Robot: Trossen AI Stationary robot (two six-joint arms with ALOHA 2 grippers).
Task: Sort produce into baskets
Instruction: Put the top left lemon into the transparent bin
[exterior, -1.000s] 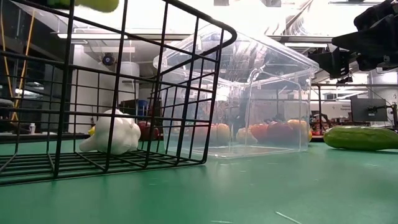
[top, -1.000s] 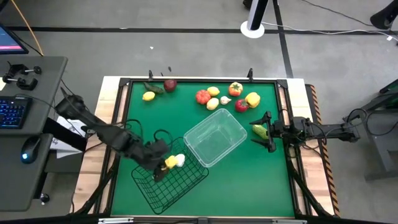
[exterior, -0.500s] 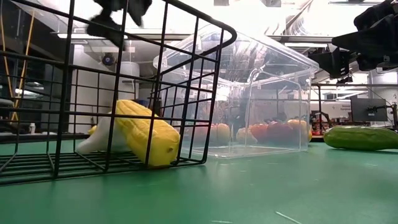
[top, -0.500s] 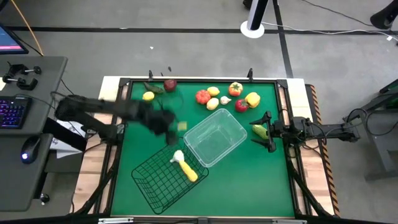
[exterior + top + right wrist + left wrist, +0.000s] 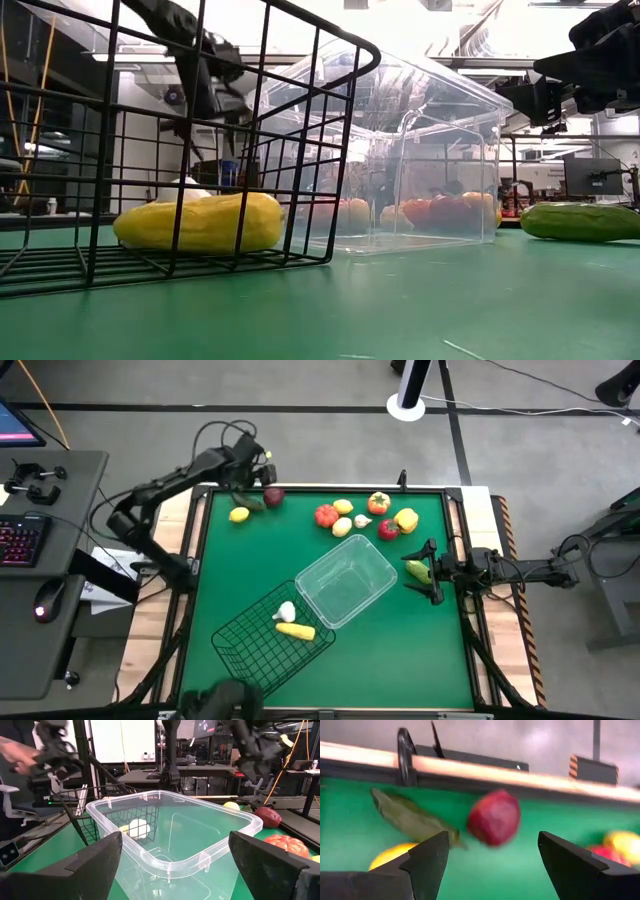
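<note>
My left gripper (image 5: pixel 262 472) is open and empty, above the table's far left, over a dark red fruit (image 5: pixel 493 817), a green leafy piece (image 5: pixel 410 817) and a yellow lemon (image 5: pixel 238 514). The black wire basket (image 5: pixel 250 655) holds a yellow corn cob (image 5: pixel 295 630) lying flat and a white garlic (image 5: pixel 286 610). The clear plastic basket (image 5: pixel 347 582) stands beside it. My right gripper (image 5: pixel 425 572) is open at the right, above a green cucumber (image 5: pixel 580 221) that lies on the table. More produce (image 5: pixel 365 517) lies along the far edge.
The two baskets touch at the table's middle. The far-edge group holds a red tomato (image 5: pixel 326 515), a red-orange pepper (image 5: pixel 378 503) and a yellow pepper (image 5: pixel 405 519). A raised frame (image 5: pixel 320 488) rims the green mat. A person's hand (image 5: pixel 15 755) shows beyond the table.
My left gripper has let go of the corn cob over the wire basket and swung toward the table's far left edge, over the dark red fruit. The cob fell into the basket, stood tilted, and now lies flat beside the garlic.
</note>
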